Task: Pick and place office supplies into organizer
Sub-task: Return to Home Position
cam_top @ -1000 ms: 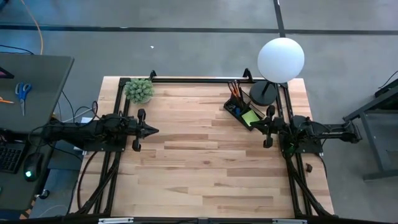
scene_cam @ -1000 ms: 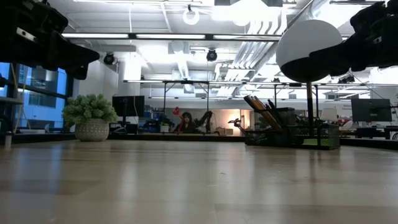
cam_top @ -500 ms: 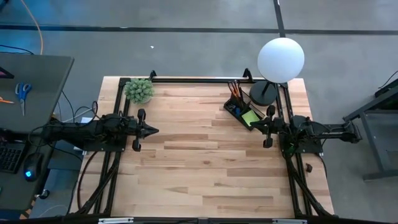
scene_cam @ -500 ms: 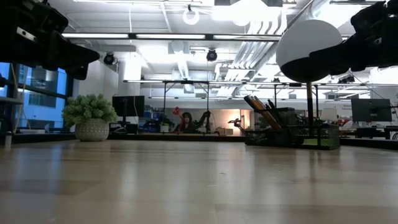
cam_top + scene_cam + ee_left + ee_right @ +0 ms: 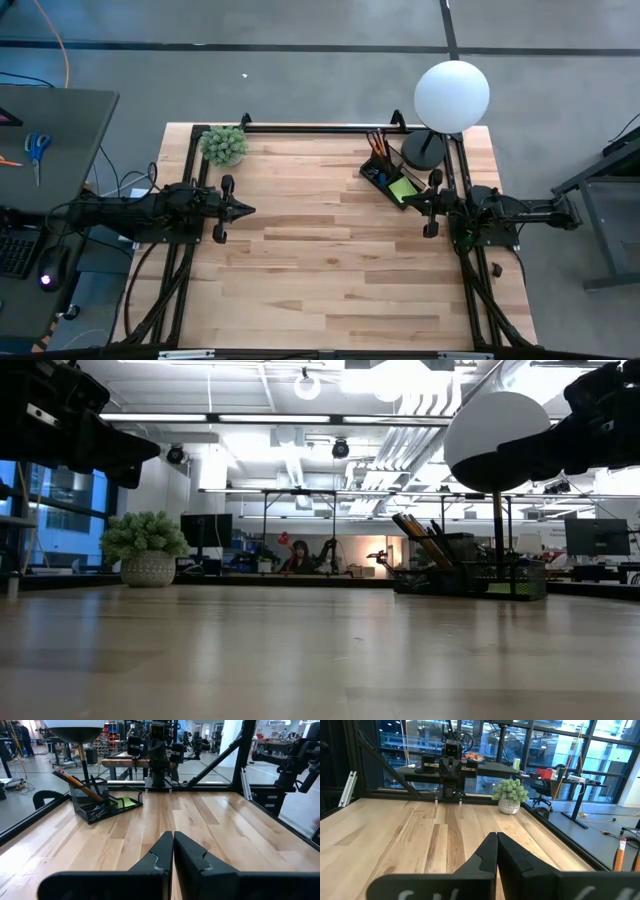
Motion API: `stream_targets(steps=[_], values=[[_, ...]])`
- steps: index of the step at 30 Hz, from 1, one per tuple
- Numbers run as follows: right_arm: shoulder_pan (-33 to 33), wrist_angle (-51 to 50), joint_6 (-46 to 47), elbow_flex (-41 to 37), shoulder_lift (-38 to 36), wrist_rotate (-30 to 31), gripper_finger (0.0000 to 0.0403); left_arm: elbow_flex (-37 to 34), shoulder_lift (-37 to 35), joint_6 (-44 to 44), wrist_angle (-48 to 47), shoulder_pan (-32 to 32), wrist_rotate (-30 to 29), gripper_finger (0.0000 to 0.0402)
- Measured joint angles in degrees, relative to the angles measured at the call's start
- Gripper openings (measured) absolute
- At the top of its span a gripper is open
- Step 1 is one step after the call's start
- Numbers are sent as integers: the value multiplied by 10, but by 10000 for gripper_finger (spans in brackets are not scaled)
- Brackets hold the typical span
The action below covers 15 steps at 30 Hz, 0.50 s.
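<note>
**At the bench sides, both arms hover**

Near the back right corner of the bench, the organizer (image 5: 80, 802) stands just beside the lamp (image 5: 451, 95) base. Pencils (image 5: 375, 140) lean in its cup, and the green pad (image 5: 403, 188) lies in its tray. The left end effector (image 5: 173, 834) is clenched over the left side. The right end effector (image 5: 496, 835) is clenched near the organizer.

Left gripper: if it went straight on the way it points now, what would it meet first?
Probably the right gripper, which faces the left gripper across open table; both are shut. The organizer sits off to one side of that line, though depth is hard to judge.
</note>
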Motion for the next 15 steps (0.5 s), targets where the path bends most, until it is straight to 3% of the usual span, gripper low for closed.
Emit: stream_targets(steps=[15], values=[[0, 0, 0, 0, 0, 0, 0, 0, 0, 0, 0, 0, 0, 10]])
